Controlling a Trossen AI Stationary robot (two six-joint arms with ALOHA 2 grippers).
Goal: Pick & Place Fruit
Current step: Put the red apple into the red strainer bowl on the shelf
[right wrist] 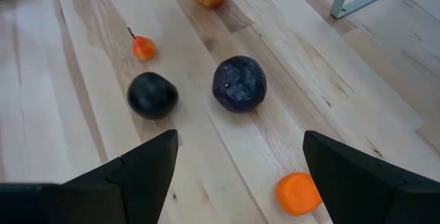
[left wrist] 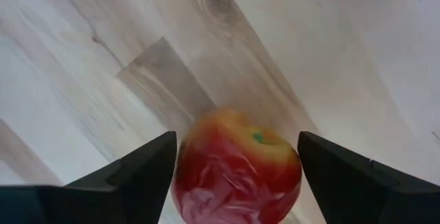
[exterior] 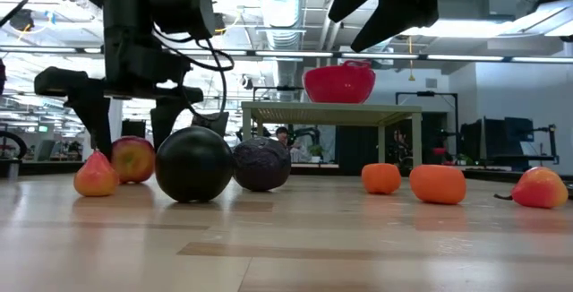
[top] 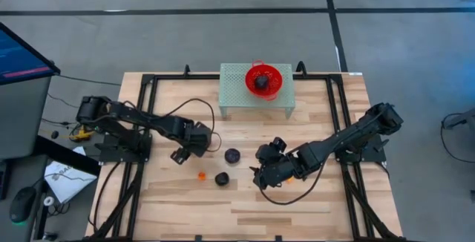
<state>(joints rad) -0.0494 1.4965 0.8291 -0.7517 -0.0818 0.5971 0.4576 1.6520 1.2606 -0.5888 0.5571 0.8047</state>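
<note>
**Red-and-yellow apple sits between open left jaws**

Red skin streaked with yellow fills the gap of the left gripper (left wrist: 234,176), whose fingers stand wide on either side of the apple (left wrist: 237,165) without visibly touching it. To do this step well, I judge the gripper should settle until the fingers flank the apple's widest part, keep it centred, then close gently: a smooth round toy can squirt out if pinched off-centre.

The apple looks glossy and round, with a small green spot at its top. Just beside it, nearer the table's front edge, lies a tiny orange fruit with a stem (right wrist: 143,47). Farther from the apple, toward the right arm, rest a black fruit (right wrist: 152,95) and a dark purple fruit (right wrist: 239,83), then an orange one (right wrist: 298,194). Well behind the apple, a red bowl (top: 275,74) on a pale stand already holds a dark fruit (top: 261,82).

The right gripper (right wrist: 237,176) hangs above the table near the orange one, jaws spread and empty.
</note>
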